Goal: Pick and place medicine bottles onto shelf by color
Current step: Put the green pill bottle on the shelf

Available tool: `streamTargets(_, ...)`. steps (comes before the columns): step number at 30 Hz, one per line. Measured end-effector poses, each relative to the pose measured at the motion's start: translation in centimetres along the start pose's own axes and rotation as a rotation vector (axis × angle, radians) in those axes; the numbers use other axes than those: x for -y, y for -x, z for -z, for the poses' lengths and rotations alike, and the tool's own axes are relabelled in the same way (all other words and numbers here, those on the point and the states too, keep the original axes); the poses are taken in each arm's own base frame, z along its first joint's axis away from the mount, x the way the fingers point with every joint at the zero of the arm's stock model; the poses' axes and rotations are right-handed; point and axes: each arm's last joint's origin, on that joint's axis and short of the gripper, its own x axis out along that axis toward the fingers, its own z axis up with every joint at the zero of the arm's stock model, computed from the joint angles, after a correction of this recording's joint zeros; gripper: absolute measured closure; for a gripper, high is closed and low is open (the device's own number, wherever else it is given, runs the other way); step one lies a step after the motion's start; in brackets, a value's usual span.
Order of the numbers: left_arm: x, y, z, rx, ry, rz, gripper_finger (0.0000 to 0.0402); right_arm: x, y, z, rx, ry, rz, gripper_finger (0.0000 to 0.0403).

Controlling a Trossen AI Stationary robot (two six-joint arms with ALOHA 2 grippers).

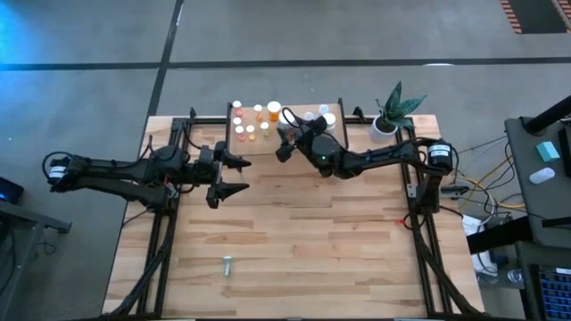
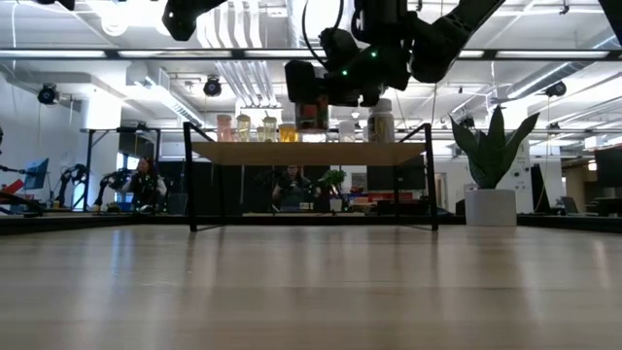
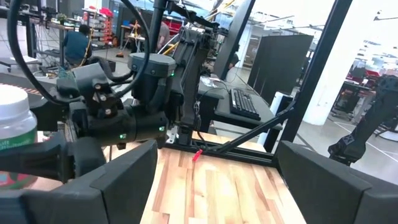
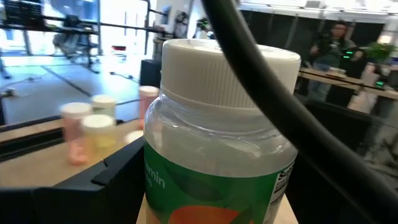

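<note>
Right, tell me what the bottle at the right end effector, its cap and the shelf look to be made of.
Bottle: likely clear glossy plastic; the background shows through above a green printed label.
Cap: matte white plastic, apparently, with fine vertical ribs.
Shelf: pale board, probably wood, on thin black legs that look like metal.

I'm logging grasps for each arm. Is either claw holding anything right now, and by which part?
The right claw grips a clear, white-capped bottle by its body, below the cap, at the shelf. The left claw is open and empty.
</note>
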Motion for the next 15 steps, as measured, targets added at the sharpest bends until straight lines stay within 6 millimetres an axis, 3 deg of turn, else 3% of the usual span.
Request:
streamTargets(5, 0.01, 0.00, -0.03, 0.001, -0.002, 0.000, 0.0085, 0.30, -0.15, 0.40, -0.018, -0.061, 0.093, 0.0106)
streamTargets(15, 0.00, 0.00, -0.01, 0.002, -0.002, 0.000, 0.0085, 0.37, -0.21, 0.59, -0.020, -0.125, 0.107, 0.0106)
